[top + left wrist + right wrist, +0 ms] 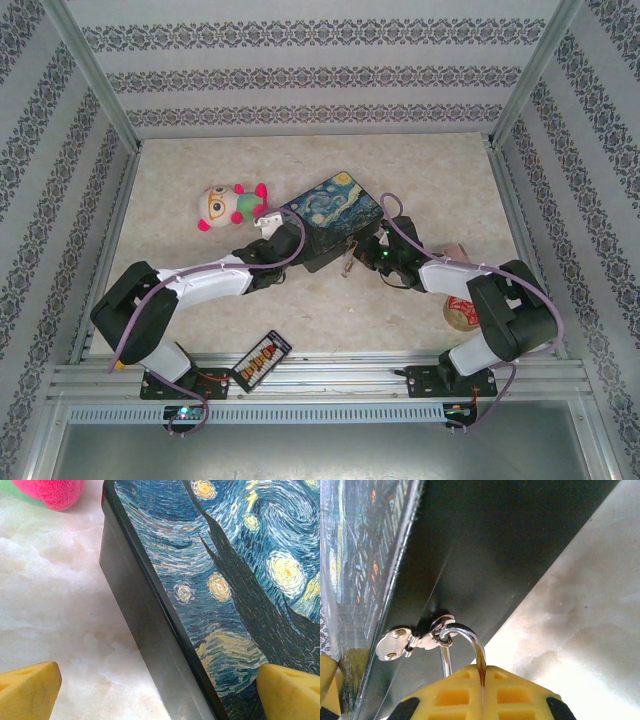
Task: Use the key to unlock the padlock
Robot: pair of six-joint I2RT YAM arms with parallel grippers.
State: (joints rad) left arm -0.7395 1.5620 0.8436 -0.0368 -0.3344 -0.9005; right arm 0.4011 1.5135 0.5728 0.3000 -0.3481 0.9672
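Right jaws clamped on padlock (478,650), thin silver shackle looped through hasp (395,646), body apparently hidden, left jaws apart over box (225,580)

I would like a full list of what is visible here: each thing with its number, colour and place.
box: one, blue and yellow lid, black sides, table centre.
hasp: one, silver, on the box's black side.
padlock: one, silver shackle through the hasp, body hidden behind the fingers.
plush toy: one, pink, green and cream, left of the box.
abacus: one, black frame, coloured beads, near edge.
roll: one, tan and red, beside the right arm.
table: one, beige marble.
left tool: one, yellow, open, straddling the box's edge.
right tool: one, yellow, shut on the padlock.
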